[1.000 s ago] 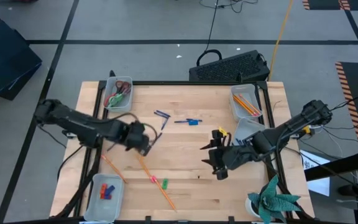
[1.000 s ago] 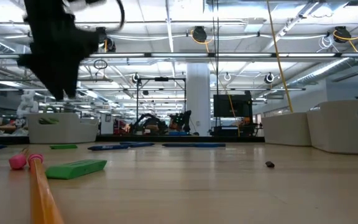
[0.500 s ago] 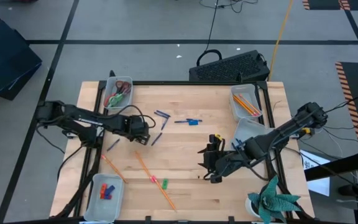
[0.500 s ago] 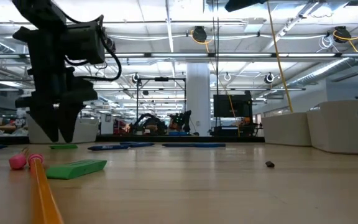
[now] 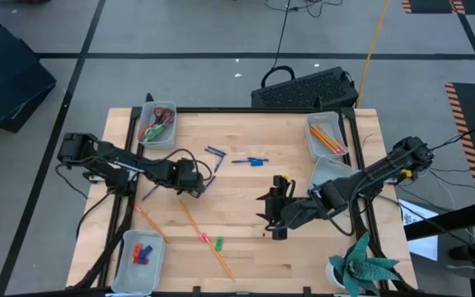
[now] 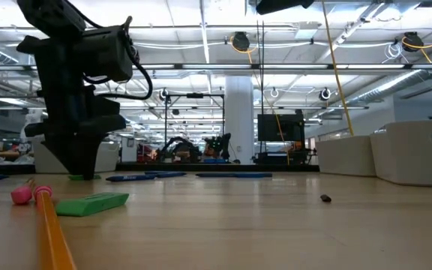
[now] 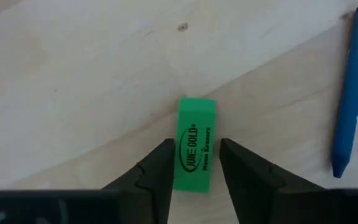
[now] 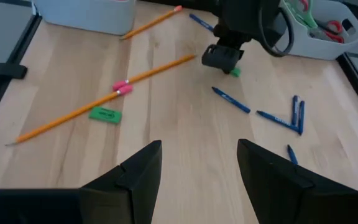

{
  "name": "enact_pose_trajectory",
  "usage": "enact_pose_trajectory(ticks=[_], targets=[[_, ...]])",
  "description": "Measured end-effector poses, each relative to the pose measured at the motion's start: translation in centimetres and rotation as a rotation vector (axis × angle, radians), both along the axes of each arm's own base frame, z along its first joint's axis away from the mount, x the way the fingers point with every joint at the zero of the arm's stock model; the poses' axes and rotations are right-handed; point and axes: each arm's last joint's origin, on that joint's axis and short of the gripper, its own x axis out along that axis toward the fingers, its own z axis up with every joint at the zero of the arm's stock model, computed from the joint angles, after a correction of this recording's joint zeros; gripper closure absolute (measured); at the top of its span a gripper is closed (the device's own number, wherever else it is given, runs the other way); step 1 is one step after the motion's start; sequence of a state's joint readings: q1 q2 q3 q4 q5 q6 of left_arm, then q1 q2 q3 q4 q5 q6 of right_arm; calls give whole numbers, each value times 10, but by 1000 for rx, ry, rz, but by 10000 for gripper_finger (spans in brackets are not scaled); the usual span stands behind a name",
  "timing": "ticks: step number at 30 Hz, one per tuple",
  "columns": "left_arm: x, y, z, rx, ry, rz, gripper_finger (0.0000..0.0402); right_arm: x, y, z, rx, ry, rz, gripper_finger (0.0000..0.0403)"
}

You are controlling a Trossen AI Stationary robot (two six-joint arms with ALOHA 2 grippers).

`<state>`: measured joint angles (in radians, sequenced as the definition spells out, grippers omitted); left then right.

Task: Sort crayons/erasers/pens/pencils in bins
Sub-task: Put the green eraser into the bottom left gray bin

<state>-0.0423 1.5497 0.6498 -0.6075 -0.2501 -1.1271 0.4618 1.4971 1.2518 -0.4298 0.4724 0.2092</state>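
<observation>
On the wooden table, sorting is partly done: erasers lie in a near bin and pencils in a far bin, while three pencils, pens and erasers wait loose. Left gripper, lowered to the tabletop, straddles a green eraser, fingers spread and not yet closed. Right gripper hovers, half open and empty, above mid-table.

Bright green eraser printed with black lettering, seen between black fingers. Blue pen beside it on pale wood table. Second green eraser seen next to orange pencil with pink cap. Bins translucent grey-white, orange pencils inside
</observation>
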Motion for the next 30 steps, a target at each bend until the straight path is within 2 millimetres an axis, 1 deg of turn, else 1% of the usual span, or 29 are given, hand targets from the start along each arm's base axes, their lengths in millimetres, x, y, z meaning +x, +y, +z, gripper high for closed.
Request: enact_pose_trajectory(ticks=[6, 9, 11, 13, 17, 19, 21, 22, 24, 25, 27, 30], targets=[[0, 1, 1, -21, -2, 6, 321, 0, 0, 0, 2, 0, 5, 200], [0, 1, 1, -17, -2, 6, 349, -5, 3, 5, 0, -11, 24, 200], [0, 0, 5, -22, 2, -4, 359, -8, 4, 9, 6, -23, 34, 200], [3, 0, 12, -35, 7, -33, 358, -13, 7, 12, 7, -22, 49, 200], [7, -2, 39, -61, 49, -47, 341, -23, 8, 19, 4, -23, 69, 200], [19, -5, 58, -63, 22, -66, 339, -27, 7, 20, -2, -11, 73, 200], [21, -11, 76, -61, 68, -101, 340, -30, 6, 22, -6, -4, 76, 200], [23, -16, 85, -61, 73, -122, 342, -33, 6, 22, -19, 12, 87, 200], [33, -25, 105, -68, 10, -149, 345, -37, 4, 24, -40, 21, 101, 200], [35, -30, 115, -69, 3, -158, 345, -38, 4, 25, -51, 25, 110, 200], [33, -39, 134, -68, 20, -179, 342, -43, 4, 26, -59, 44, 134, 200], [33, -60, 160, -105, -20, -196, 337, -47, 3, 29, -63, 43, 161, 200]])
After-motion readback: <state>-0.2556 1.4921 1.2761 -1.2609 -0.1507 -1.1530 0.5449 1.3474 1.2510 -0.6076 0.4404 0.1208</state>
